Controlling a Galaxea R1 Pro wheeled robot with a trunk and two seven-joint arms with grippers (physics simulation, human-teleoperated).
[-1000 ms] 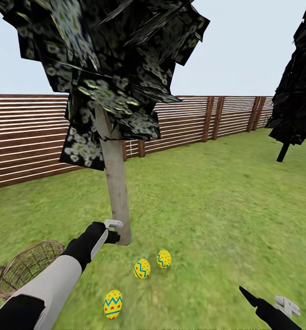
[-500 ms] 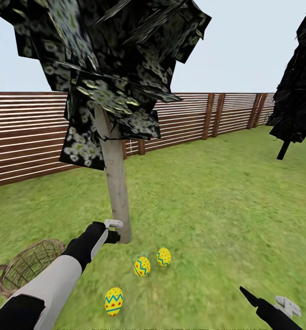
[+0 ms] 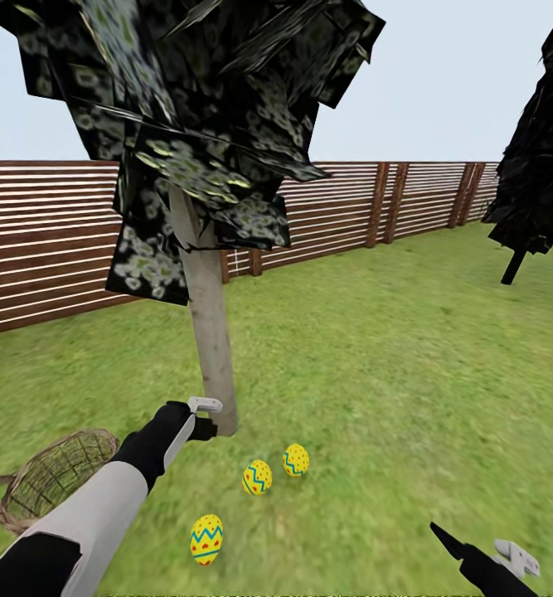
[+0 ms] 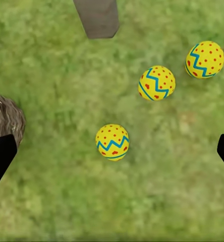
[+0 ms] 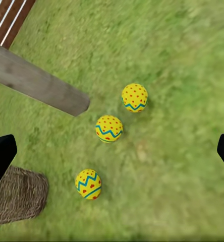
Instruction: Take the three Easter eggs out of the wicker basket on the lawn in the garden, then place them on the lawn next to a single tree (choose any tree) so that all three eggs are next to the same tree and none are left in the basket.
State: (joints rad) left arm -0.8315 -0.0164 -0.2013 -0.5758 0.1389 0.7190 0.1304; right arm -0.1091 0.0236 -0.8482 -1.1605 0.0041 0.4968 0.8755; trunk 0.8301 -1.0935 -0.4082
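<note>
No writing or brand can be read anywhere. The lawn (image 3: 375, 365) is short green grass, bounded by a brown slatted fence (image 3: 44, 240) under a pale sky. Three Easter eggs (image 3: 257, 478) lie on the grass at about 5 o'clock from the pale trunk of the tree (image 3: 207, 332). The wicker basket (image 3: 48, 477), tipped and partly hidden by the left arm, lies at about 8 o'clock from the trunk. The left pincer (image 4: 112, 151) and right pincer (image 5: 112, 151) are seen spread wide, holding nothing. An all-black tree (image 3: 541, 166) is cut off by the frame.

White-sleeved left arm (image 3: 94, 518), black wrist, black end effectors with grey brackets
</note>
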